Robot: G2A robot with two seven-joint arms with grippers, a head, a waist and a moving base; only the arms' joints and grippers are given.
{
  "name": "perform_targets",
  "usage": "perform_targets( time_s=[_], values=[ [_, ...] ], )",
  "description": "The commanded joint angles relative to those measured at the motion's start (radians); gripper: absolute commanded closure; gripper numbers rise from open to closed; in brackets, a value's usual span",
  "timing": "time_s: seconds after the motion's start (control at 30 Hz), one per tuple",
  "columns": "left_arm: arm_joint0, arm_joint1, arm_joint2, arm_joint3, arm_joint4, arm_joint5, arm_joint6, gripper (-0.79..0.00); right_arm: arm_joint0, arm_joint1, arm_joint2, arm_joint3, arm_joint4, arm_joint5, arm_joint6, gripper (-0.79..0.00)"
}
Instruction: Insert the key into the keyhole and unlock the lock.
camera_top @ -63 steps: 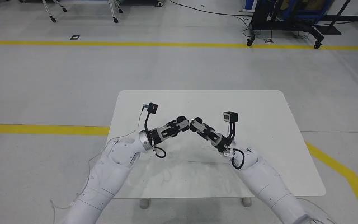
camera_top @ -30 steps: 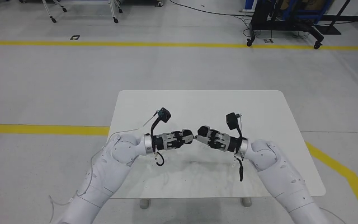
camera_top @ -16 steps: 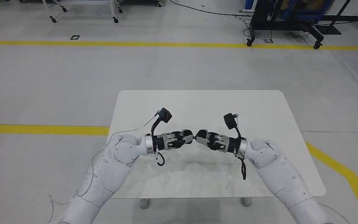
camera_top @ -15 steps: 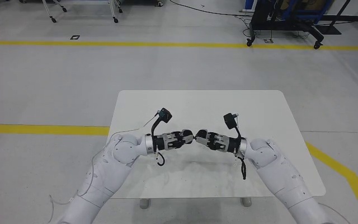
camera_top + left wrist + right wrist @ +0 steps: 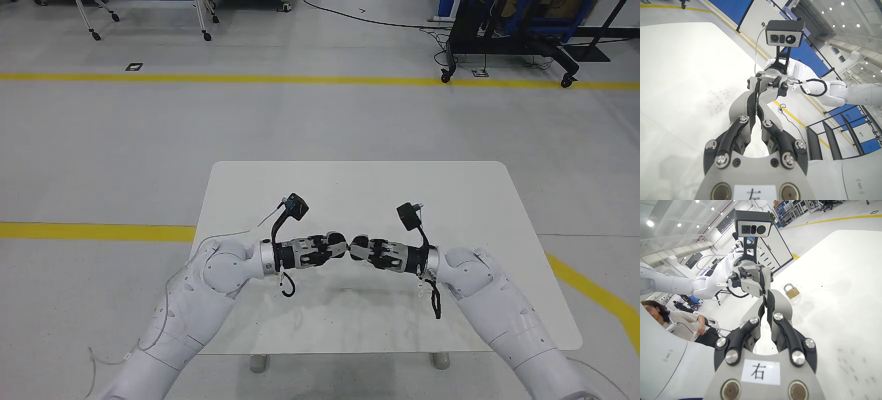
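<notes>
Two grippers meet tip to tip over table (image 5: 450, 200); left gripper (image 5: 755, 106) and right gripper (image 5: 766, 302) both pinched narrow on thin metal bit, probably the key (image 5: 757, 94). The lock (image 5: 791, 291) lies on table nearby.

1 white table (image 5: 480, 200) and 1 brass padlock (image 5: 791, 291). 2 arms and 2 grippers: 1 left gripper (image 5: 756, 103) and 1 right gripper (image 5: 765, 298). Each gripper has 2 fingers (image 5: 738, 108) and 2 black pads (image 5: 751, 106). 2 wrist cameras: 1 left camera (image 5: 293, 206) and 1 right camera (image 5: 407, 214). 1 small metal piece (image 5: 757, 94) shows where the fingertips meet, too small to name.
</notes>
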Motion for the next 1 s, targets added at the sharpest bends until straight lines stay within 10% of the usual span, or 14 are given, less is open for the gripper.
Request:
perform_targets(
  time_s=[0.0,0.87,0.9,0.97],
  values=[
    [0.0,0.001,0.001,0.0,-0.001,0.0,0.0,0.0,0.001,0.001,-0.002,0.002,0.004,-0.003,-0.002,-0.092],
    [0.001,0.011,0.008,-0.011,0.021,0.001,0.026,0.0,0.014,0.014,-0.028,0.013,0.058,-0.014,0.021,0.0],
    [0.001,0.011,0.008,-0.011,0.021,0.002,0.028,-0.095,0.014,0.015,-0.028,0.013,0.062,-0.017,0.02,0.0],
    [-0.001,0.012,0.003,-0.012,0.031,-0.001,0.046,-0.785,0.013,0.016,-0.028,0.014,0.073,-0.021,0.018,0.0]
  ],
)
